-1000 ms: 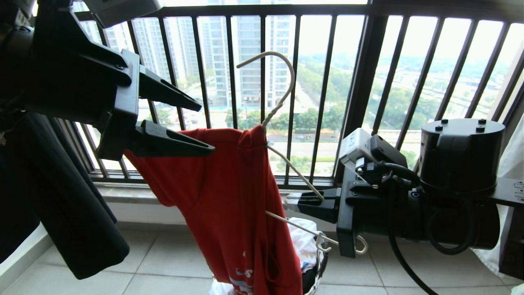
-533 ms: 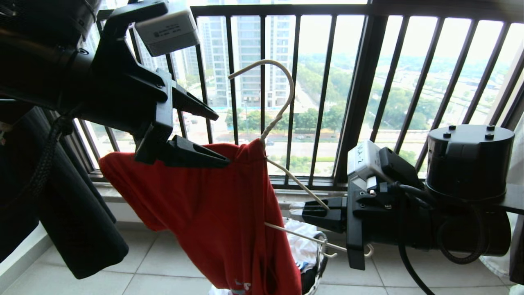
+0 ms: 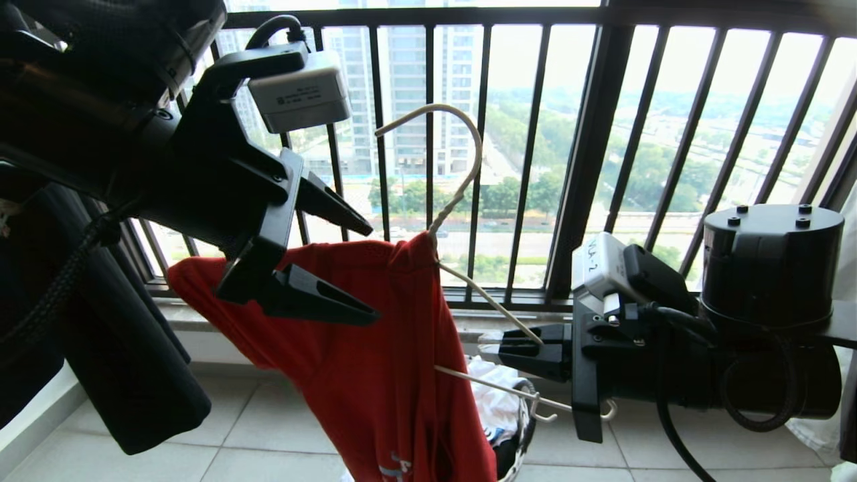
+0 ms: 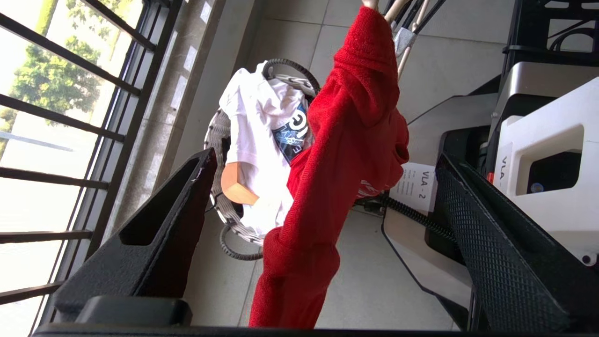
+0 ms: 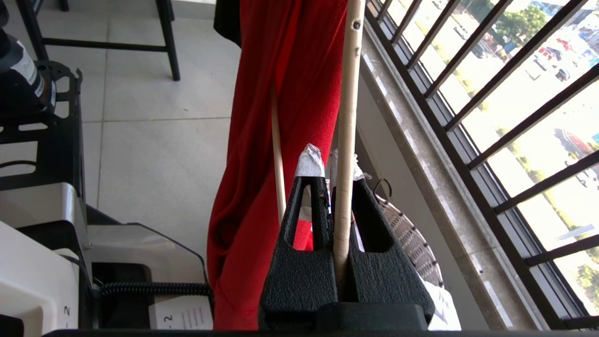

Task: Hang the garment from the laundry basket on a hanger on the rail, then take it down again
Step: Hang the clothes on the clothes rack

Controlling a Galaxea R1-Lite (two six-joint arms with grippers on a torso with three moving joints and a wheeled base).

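Hanger (image 3: 462, 194) hook clear above; window railing (image 3: 589, 154) close behind.

Strong daylight pours in through the barred window railing (image 3: 589, 134), and the city beyond it is washed out, nearly white toward the top. Against that glare both arms read as dark silhouettes with little surface detail. The garment (image 3: 375, 348) stays a vivid red, darker in its folds. The floor tiles (image 3: 281, 428) are evenly lit, with only faint, soft shadows. The railing's bars lean and fan outward toward the edges of the head view. The left gripper's fingers (image 4: 154, 243) loom large and slightly soft close to the wrist lens.
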